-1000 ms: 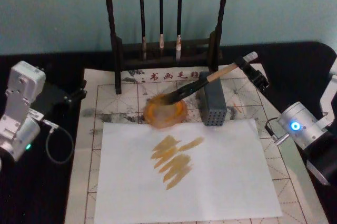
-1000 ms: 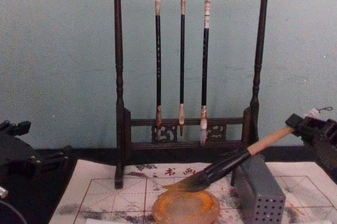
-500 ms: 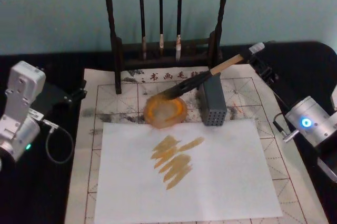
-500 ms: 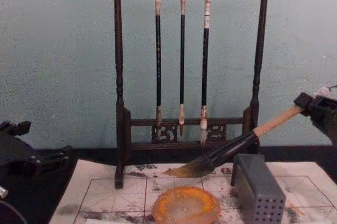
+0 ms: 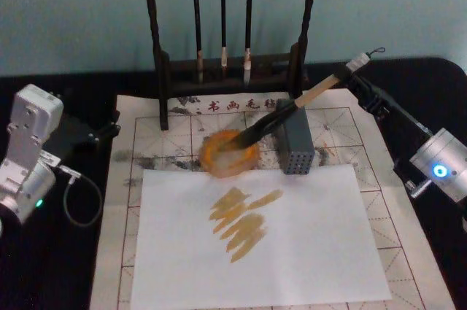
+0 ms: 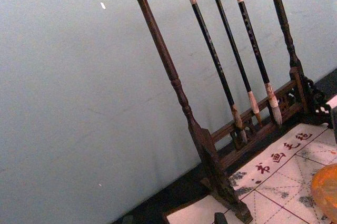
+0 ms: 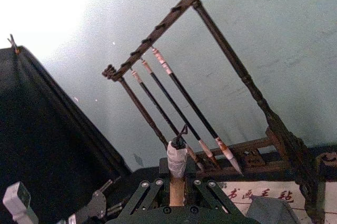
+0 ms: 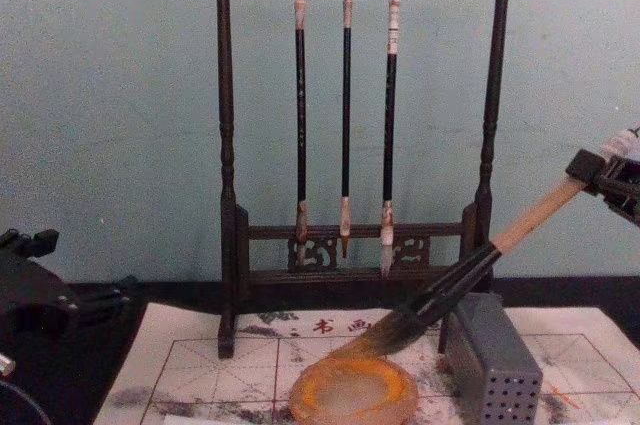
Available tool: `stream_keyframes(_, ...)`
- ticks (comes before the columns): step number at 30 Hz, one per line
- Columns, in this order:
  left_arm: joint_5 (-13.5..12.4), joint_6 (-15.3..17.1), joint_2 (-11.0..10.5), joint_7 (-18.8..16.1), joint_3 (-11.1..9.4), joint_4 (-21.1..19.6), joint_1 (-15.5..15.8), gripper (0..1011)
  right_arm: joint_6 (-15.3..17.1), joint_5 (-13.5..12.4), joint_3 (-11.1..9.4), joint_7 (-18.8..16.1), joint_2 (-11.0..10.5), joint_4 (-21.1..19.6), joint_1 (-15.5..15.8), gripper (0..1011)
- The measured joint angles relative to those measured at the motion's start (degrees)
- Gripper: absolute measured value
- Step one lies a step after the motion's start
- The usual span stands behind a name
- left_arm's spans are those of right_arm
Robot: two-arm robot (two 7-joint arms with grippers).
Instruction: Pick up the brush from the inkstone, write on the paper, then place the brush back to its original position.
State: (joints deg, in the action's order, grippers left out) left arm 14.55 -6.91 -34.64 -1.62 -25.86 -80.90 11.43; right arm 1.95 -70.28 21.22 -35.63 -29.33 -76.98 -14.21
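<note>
The brush [image 5: 306, 97] slants down from the right, its dark bristles touching the orange inkstone [image 5: 228, 154]; in the chest view the brush [image 8: 470, 270] tip meets the inkstone [image 8: 352, 391]. My right gripper [image 5: 357, 75] is shut on the handle's upper end near the white cap, as the right wrist view shows with the brush [image 7: 177, 156] between the gripper's [image 7: 177, 190] fingers. The paper [image 5: 146, 135], a red-grid practice sheet, lies under a white sheet [image 5: 292, 252] bearing orange-brown strokes. My left gripper [image 5: 109, 129] is parked at the left, off the paper.
A grey perforated block [image 5: 295, 139] stands just right of the inkstone, under the brush handle. A dark wooden rack [image 5: 222, 69] with three thin hanging brushes stands behind. A teal wall closes the back. The table around the sheets is black.
The brush was lifted off the inkstone and the grey block, then tilted steeper. Its tip has come back down onto the inkstone while my right gripper rose and drew back to the right.
</note>
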Motion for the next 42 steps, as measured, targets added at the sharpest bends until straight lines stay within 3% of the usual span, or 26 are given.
stream_keyframes(13, 0.0, 0.0, 0.0, 0.0, 0.0, 0.0, 0.0, 1001, -1.9, 6.3, 1.0, 0.3, -3.8, -4.3, 0.6, 174)
stream_keyframes(26, 0.0, 0.0, 0.0, 0.0, 0.0, 0.0, 0.0, 1001, -1.4, 10.5, 1.1, 0.2, -7.0, -8.2, 1.5, 174)
stream_keyframes(42, 0.0, 0.0, 0.0, 0.0, 0.0, 0.0, 0.0, 1001, -0.6, 15.9, 1.6, 1.8, -9.0, -11.7, 2.4, 173)
